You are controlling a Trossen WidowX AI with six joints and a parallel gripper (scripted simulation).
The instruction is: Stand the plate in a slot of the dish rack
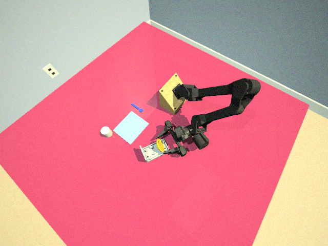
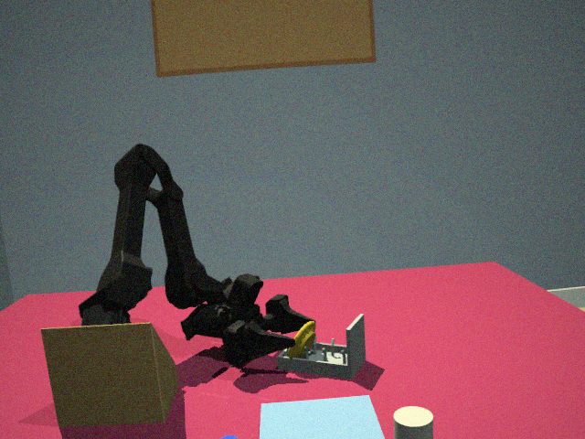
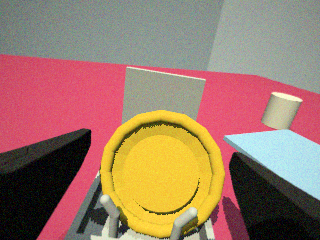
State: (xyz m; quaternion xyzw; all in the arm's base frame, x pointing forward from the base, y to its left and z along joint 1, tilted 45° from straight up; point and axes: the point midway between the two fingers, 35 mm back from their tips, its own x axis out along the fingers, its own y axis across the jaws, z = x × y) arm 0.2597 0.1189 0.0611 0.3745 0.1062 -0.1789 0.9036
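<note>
A red mat (image 1: 164,185) is laid over a tan floor (image 1: 296,206), bounded by grey walls (image 1: 238,23) on which a brown panel (image 2: 262,34) and a socket plate (image 1: 50,70) are mounted.

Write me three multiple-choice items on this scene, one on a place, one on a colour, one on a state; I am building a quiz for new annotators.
1. Where is the round yellow plate?
A. flat on the light blue square sheet
B. upright at the arm-side end of the grey dish rack
C. on the tan cardboard box

2. What colour is the small spoon beyond the light blue square sheet?
A. blue
B. green
C. white

3. How do the black gripper jaws stand?
A. shut on the plate
B. shut on nothing
C. open, apart from the plate

Key: 1 B, since the wrist view shows the plate's lower edge behind two grey pegs, before the rack's tall end wall. 2 A, as the top view shows it blue. 3 C, because the wrist view shows red surface between each jaw and the rim.
</note>
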